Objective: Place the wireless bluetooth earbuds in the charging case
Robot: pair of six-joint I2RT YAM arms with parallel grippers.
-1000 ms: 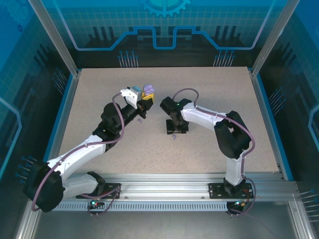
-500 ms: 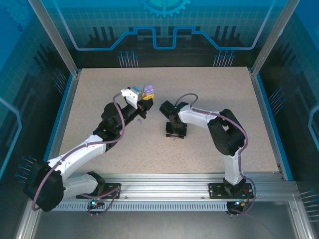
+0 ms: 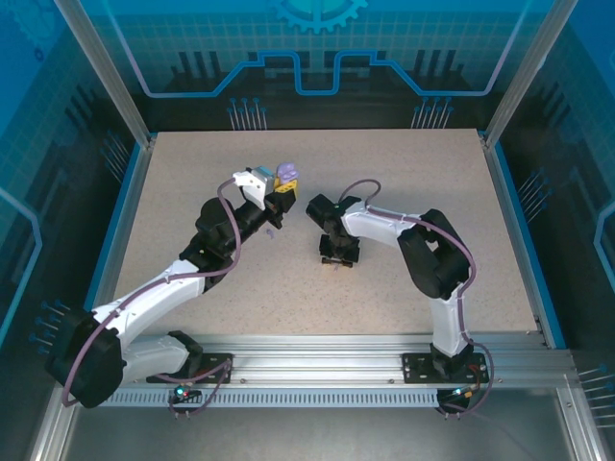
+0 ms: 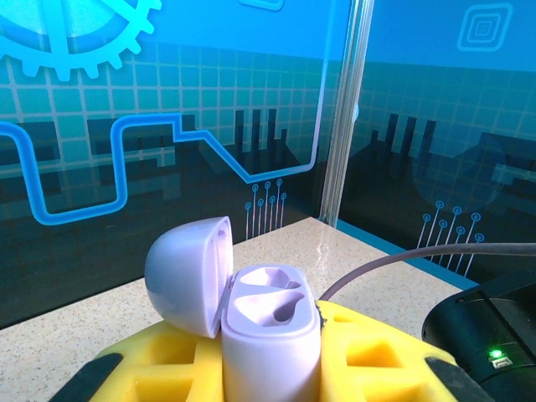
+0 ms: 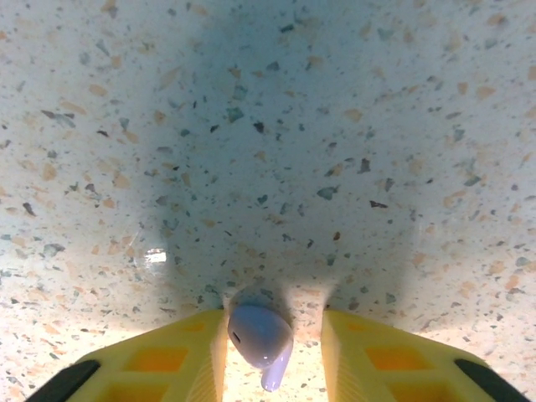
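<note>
My left gripper (image 3: 282, 188) is held above the table, shut on the lilac charging case (image 4: 270, 322). The case's lid is flipped open to the left and both moulded wells show bare. The same case (image 3: 286, 172) sits at the tip of the left arm. My right gripper (image 5: 272, 356) points straight down at the tabletop, and a lilac earbud (image 5: 260, 337) lies between its yellow fingers (image 5: 167, 362). The bud leans on the left finger, a gap separates it from the right one, and the jaws stand open. A second lilac earbud (image 3: 272, 231) lies on the table below the left gripper.
The speckled tabletop (image 3: 413, 173) is bounded by blue edging and an aluminium frame with glass walls (image 3: 519, 86). The right gripper (image 3: 339, 255) stands near the table's middle, close to the left arm's wrist. The right arm's cable and black body (image 4: 486, 335) show beside the case.
The right gripper has settled a little lower over the earbud, and its jaws have narrowed around it. The left arm and case have not moved.
</note>
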